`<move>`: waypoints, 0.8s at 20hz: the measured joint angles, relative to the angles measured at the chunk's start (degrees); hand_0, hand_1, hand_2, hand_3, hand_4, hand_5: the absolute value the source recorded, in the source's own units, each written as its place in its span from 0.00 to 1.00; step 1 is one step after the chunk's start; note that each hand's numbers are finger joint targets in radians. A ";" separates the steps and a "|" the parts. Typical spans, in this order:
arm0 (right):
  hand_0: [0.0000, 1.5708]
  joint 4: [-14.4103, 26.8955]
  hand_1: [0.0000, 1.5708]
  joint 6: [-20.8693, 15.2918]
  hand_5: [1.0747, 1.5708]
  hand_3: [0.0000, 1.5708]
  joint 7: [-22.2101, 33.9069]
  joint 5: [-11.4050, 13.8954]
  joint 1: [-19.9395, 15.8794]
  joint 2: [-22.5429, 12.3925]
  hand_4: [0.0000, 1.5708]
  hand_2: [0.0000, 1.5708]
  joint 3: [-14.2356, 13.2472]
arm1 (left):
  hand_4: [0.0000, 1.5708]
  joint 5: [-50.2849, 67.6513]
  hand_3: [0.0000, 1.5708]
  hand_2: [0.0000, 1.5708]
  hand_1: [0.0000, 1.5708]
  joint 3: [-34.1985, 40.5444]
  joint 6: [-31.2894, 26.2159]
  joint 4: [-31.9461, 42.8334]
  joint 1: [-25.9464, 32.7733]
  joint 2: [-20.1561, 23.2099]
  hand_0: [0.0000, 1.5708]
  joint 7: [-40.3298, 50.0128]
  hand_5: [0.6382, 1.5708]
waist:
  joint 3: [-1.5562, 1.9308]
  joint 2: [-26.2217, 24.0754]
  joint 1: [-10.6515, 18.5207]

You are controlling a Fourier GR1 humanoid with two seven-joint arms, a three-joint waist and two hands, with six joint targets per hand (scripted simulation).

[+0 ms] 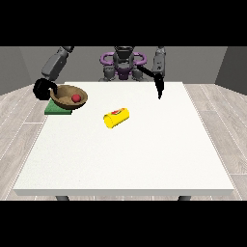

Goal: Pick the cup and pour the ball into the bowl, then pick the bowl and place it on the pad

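A brown bowl (68, 96) is held tilted in the air, partly over the green pad (57, 109) at the table's left edge. Inside the bowl lies a red ball (75, 98). The hand at the view's left (42, 89) is at the bowl's left rim, its fingers curled round that rim. A yellow cup (117, 117) lies on its side near the table's middle, its mouth turned toward the front left. The hand at the view's right (159, 88) hangs above the table's far right part, fingers straight and pointing down, holding nothing.
The white table (125, 159) stretches wide in front of the cup. The robot's torso (123, 65) stands behind the far edge. Grey plank floor surrounds the table.
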 measured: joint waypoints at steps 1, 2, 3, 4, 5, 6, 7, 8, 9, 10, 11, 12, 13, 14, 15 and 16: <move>1.00 0.97 1.00 1.37 1.00 0.31 -0.34 -0.61 -0.56 -1.52 0.54 1.00 -0.84 | 0.00 -0.60 0.00 0.00 0.00 -0.33 0.65 -0.86 -0.32 -0.22 0.00 -0.30 0.07 | 0.03 1.62 0.23; 1.00 1.95 1.00 3.12 1.00 0.19 -1.05 -1.15 -0.88 -3.05 0.55 1.00 -1.65 | 0.00 -1.08 0.00 0.00 0.00 -0.56 1.26 -2.19 -0.81 -0.39 0.00 -0.21 0.07 | 0.04 3.28 0.30; 1.00 3.10 1.00 4.01 1.00 0.00 -2.19 -1.46 -1.27 -3.75 0.54 1.00 -2.29 | 0.00 -1.87 0.00 0.00 0.00 -1.34 1.78 -3.92 -1.26 -0.70 0.00 0.33 0.07 | 0.05 4.85 0.72; 1.00 3.98 1.00 5.01 1.00 0.00 -3.48 -1.71 -1.52 -4.30 0.54 1.00 -2.79 | 0.00 -2.36 0.00 0.00 0.00 -1.83 2.33 -5.21 -1.18 -0.97 0.00 0.51 0.07 | 0.06 6.21 0.83; 1.00 5.21 1.00 6.01 1.00 0.00 -3.96 -2.13 -1.70 -5.42 0.54 1.00 -3.49 | 0.00 -2.78 0.00 0.00 0.00 -2.29 2.40 -6.87 -0.82 -0.87 0.00 0.88 0.07 | 0.08 7.19 1.06; 1.00 6.18 1.00 6.90 1.00 0.00 -4.58 -2.48 -2.31 -6.37 0.54 1.00 -4.09 | 0.00 -3.16 0.00 0.00 0.00 -2.52 2.64 -8.72 -1.14 -0.82 0.00 1.72 0.07 | 0.10 8.53 1.22; 1.00 7.00 1.00 7.79 1.00 0.00 -4.53 -3.19 -3.13 -7.32 0.53 1.00 -4.85 | 0.00 -3.49 0.00 0.00 0.00 -2.81 2.87 -9.82 -0.88 -0.89 0.00 1.92 0.07 | 0.11 9.47 1.11; 1.00 7.43 1.00 8.49 1.00 0.00 -5.14 -3.62 -3.87 -8.23 0.54 1.00 -5.45 | 0.00 -3.61 0.00 0.00 0.00 -2.67 3.02 -10.91 -0.99 -0.58 0.00 1.18 0.07 | 0.11 11.34 1.12; 1.00 8.11 1.00 9.21 1.00 0.00 -5.74 -3.76 -4.09 -8.87 0.54 1.00 -5.76 | 0.00 -3.90 0.00 0.00 0.00 -2.87 3.19 -12.23 -0.41 -0.49 0.00 1.41 0.07 | 0.09 12.14 0.92; 1.00 8.74 1.00 9.43 1.00 0.00 -6.16 -3.91 -4.54 -9.19 0.53 1.00 -6.03 | 0.00 -4.15 0.00 0.00 0.00 -3.18 3.14 -13.50 0.21 -0.31 0.00 1.31 0.06 | 0.07 12.79 1.13; 1.00 9.36 1.00 9.86 0.99 0.00 -6.46 -4.11 -5.21 -9.60 0.50 1.00 -6.30 | 0.00 -4.47 0.00 0.00 0.00 -3.32 3.15 -15.07 0.43 -0.05 0.00 2.04 0.06 | 0.07 13.44 1.09; 1.00 9.75 1.00 10.11 0.99 0.00 -6.70 -4.18 -5.97 -9.91 0.46 1.00 -6.40 | 0.00 -4.87 0.00 0.00 0.00 -3.49 3.48 -16.24 0.32 -0.18 0.00 2.65 0.06 | 0.07 14.12 0.81; 1.00 10.30 1.00 10.52 0.98 0.00 -7.15 -4.38 -6.23 -10.08 0.38 1.00 -6.66 | 0.00 -4.91 0.00 0.00 0.00 -3.66 3.32 -17.65 0.86 -0.05 0.00 3.23 0.06 | 0.06 14.43 0.64; 1.00 10.79 1.00 10.95 0.99 0.00 -7.26 -4.56 -6.66 -10.56 0.33 1.00 -6.89 | 0.00 -5.16 0.00 0.00 0.00 -4.00 3.39 -18.92 1.64 -0.07 0.00 3.52 0.06 | 0.08 14.95 0.50; 1.00 11.16 1.00 11.17 1.00 0.00 -7.34 -4.61 -6.90 -10.78 0.29 1.00 -6.94 | 0.00 -5.28 0.00 0.00 0.00 -4.05 3.48 -19.72 2.14 -0.10 0.00 3.87 0.05 | 0.06 15.03 0.20; 1.00 11.53 1.00 11.51 1.00 0.00 -6.93 -4.65 -7.37 -11.56 0.27 1.00 -6.99 | 0.00 -5.42 0.00 0.00 0.00 -4.12 3.37 -20.81 2.48 0.10 0.00 4.28 0.05 | 0.08 15.18 0.10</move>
